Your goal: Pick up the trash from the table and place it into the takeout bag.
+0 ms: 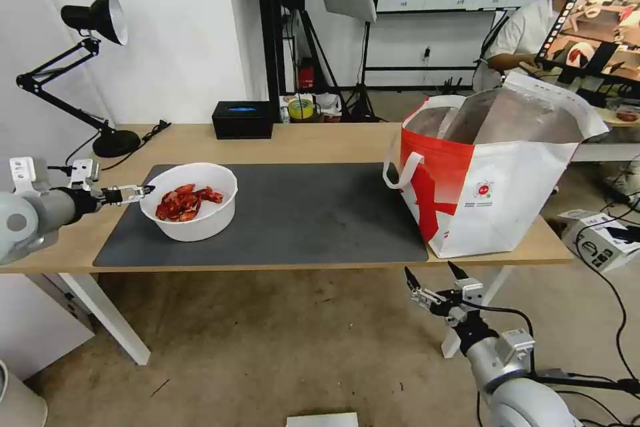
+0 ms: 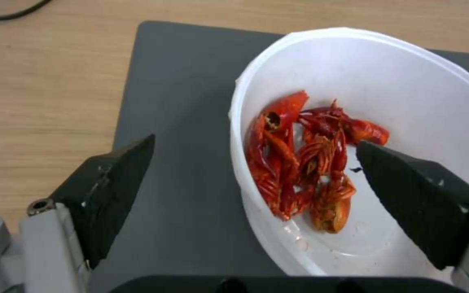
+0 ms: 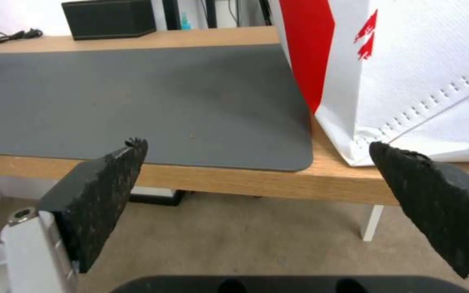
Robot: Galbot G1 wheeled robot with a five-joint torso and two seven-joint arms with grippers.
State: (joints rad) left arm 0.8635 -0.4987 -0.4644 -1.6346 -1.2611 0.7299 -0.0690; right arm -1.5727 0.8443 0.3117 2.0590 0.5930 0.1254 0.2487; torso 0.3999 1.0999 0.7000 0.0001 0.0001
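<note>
From the head camera I have the left gripper (image 1: pixel 140 192) at the near rim of the bowl (image 1: pixel 191 200) on the mat, the bag (image 1: pixel 490 173) well apart at the table's (image 1: pixel 333 140) right end; this looks like the pick-up step. Left wrist: jaws wide, straddling the rim, gripping nothing; next I'd judge a clean pinch on that rim. Right wrist: right gripper (image 3: pixel 256 183) spread, empty, below the table edge.
</note>
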